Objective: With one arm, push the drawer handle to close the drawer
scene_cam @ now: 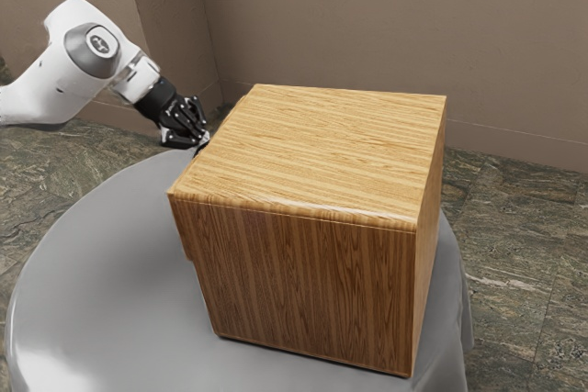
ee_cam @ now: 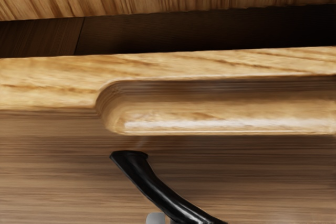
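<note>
The boxy, light-brown wood-grained cabinet [scene_cam: 312, 153] stood on the round, grey, smooth surface [scene_cam: 110, 254], and the white, rounded robot arm [scene_cam: 55, 80] reached in from the exterior view's left. Its black, jointed end effector [scene_cam: 202, 138] was at the cabinet's side facing the exterior view's left, toward the far end of that side and close to the top edge. Whether it was open or closed, I could not tell. The wood-grained drawer with a rounded groove in its pale upper edge [ee_cam: 42, 85] was slightly open: in the wrist view a dark gap [ee_cam: 210, 30] ran between it and the cabinet. The black, curved, glossy handle with a flared end [ee_cam: 157, 182] was on the drawer's front face, below the groove and just by the end effector; whether the two touched, I could not make out. A plain brown wall [scene_cam: 340, 25] rose beyond the green-brown stone floor [scene_cam: 514, 254].
</note>
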Available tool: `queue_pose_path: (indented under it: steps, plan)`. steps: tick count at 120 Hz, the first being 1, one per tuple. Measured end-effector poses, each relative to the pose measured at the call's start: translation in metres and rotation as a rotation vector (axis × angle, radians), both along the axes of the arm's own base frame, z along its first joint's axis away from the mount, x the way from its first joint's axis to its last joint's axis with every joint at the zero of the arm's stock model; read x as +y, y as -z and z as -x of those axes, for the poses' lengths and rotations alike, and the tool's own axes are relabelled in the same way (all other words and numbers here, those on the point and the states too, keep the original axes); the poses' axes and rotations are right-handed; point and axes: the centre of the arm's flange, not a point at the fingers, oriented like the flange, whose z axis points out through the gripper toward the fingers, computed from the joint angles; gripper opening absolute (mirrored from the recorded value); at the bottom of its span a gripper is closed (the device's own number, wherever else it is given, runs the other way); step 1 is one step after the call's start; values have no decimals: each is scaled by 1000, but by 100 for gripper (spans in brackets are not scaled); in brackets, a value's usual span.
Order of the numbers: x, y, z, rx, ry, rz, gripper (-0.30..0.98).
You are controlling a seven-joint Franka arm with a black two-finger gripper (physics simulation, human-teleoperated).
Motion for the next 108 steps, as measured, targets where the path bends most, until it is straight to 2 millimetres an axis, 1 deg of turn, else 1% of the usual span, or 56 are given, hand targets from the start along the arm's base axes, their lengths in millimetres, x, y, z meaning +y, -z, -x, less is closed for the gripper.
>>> queue_pose_path:
  steps: [17, 30, 49, 55, 59, 75, 79, 85, 89, 95, 100, 104, 108]
  plan:
    - [-14, -2, -6, -4, 3, 2, -10]
    - [-23, -3, -15, -9, 1, 1, -10]
    - [-28, 1, -22, -3, -15, 3, -10]
    - [-26, -2, -19, -3, -24, 6, -10]
    - [-22, -5, -7, 1, -35, 14, -10]
    - [18, -37, 56, -27, -104, 34, -10]
    - [28, -49, 70, -44, -106, 2, -10]
    - [37, -73, 88, -68, -96, -75, -8]
    - [41, -87, 96, -80, -95, -126, -1]
    - [49, -117, 103, -97, -109, -197, 11]
    - [63, -139, 108, -84, -149, -238, 20]
    - [75, -152, 113, -54, -190, -261, 27]
    - [81, -165, 117, -20, -226, -289, 33]
